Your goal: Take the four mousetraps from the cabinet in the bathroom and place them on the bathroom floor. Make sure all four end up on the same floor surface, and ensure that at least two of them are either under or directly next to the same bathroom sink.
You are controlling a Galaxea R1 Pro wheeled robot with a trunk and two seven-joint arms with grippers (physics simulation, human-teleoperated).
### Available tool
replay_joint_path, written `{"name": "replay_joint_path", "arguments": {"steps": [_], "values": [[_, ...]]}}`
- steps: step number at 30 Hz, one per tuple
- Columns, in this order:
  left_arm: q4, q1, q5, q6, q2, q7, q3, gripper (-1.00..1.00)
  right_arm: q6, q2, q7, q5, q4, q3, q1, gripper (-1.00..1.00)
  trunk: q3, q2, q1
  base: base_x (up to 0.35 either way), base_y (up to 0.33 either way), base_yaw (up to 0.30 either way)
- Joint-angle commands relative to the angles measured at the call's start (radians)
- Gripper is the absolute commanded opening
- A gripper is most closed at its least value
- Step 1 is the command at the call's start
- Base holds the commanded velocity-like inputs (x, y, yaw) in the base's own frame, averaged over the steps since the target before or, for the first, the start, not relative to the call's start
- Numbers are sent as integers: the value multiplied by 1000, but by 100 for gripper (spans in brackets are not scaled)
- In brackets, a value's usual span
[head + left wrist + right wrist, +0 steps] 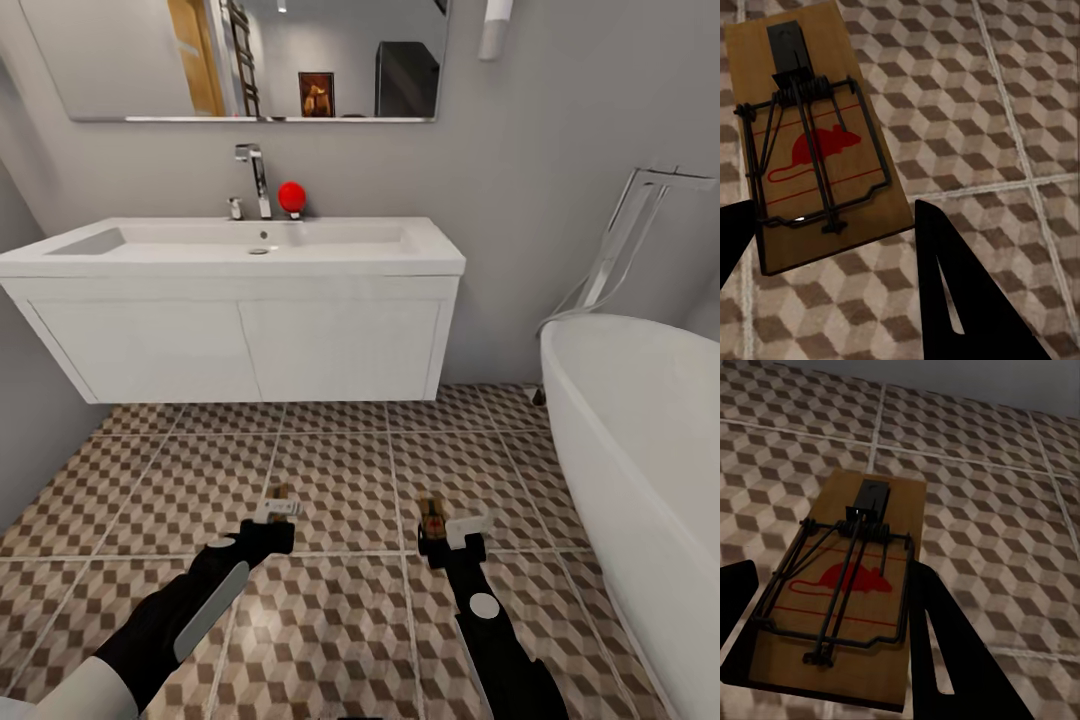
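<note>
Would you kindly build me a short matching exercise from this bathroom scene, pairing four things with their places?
Things:
1. red ball
2. white oval bathtub
3. tan-wood mousetrap with red mouse print
4. wall mirror

Places:
A. between the left gripper's fingers
B. above the white rectangular sink
C. beside the chrome tap
D. at the head view's right edge

Pairs: 1-C, 2-D, 3-A, 4-B

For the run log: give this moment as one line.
left pincer: holds mousetrap | right pincer: holds second mousetrap | both over tiled floor before sink
</note>
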Motion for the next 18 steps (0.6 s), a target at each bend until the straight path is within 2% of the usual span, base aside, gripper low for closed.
{"name": "replay_joint_path", "arguments": {"steps": [1, 18], "values": [[-10, -1, -1, 3, 3, 11, -4, -100, 5, 1, -1, 10, -1, -1, 0, -100, -6, -8, 4, 0, 0, 0], [6, 0, -9, 3, 4, 11, -4, -100, 5, 2, -2, 12, -12, 0, 0, -100, -85, -120, 66, 0, 0, 0]]}}
